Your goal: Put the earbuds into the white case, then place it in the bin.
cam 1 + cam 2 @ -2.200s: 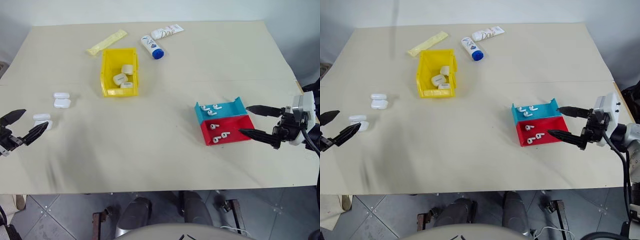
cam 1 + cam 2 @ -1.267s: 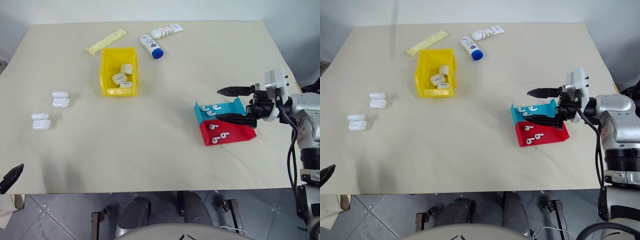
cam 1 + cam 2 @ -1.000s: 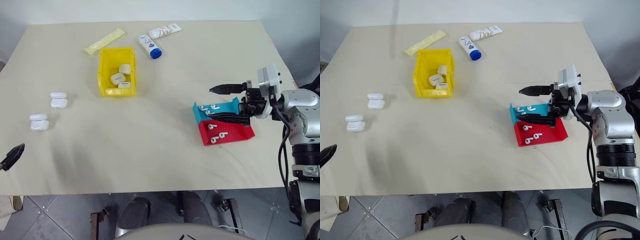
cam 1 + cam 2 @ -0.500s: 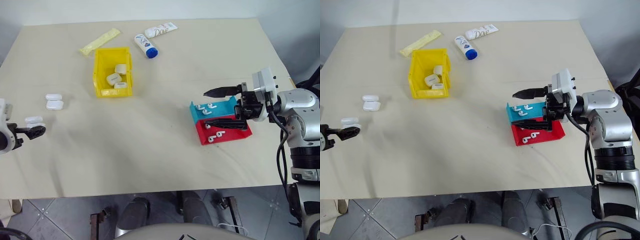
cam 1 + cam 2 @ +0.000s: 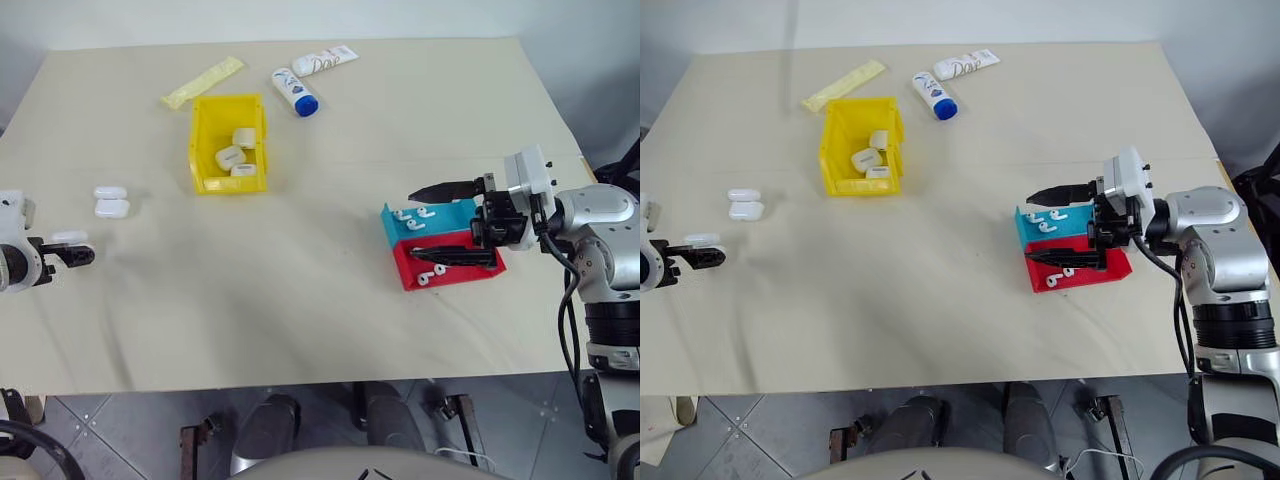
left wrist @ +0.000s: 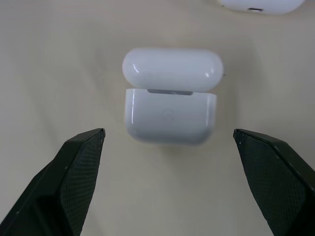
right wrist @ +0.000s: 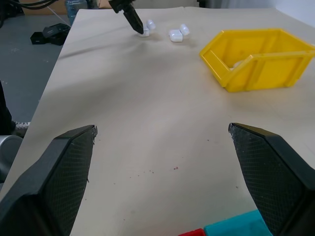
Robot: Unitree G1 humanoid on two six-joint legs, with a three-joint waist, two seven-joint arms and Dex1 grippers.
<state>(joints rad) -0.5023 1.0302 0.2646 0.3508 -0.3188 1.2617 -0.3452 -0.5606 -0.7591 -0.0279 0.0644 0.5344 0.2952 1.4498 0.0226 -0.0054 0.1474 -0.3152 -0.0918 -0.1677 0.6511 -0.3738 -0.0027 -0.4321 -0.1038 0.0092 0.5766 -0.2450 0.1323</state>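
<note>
Beige desk [image 5: 300,280]. Left tool [image 6: 170,142] spread wide, empty, straddling white case [image 6: 170,115], lid ajar, no contact. Right tool [image 5: 440,225] spread wide, empty, over blue tray [image 5: 440,220] and red tray [image 5: 470,272] holding earbuds [image 5: 432,270]. Yellow bin [image 5: 208,150] well apart.

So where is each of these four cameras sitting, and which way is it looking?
Left and right eye views: on the head, looking forward and down over the table; both arms show, the left tool at a white case, the right tool over the trays.
Left wrist view: on the left wrist, looking down between its two open fingers at that case.
Right wrist view: on the right wrist, looking across the table past its open fingers to the yellow bin.
Shared: bin, cases.
</note>
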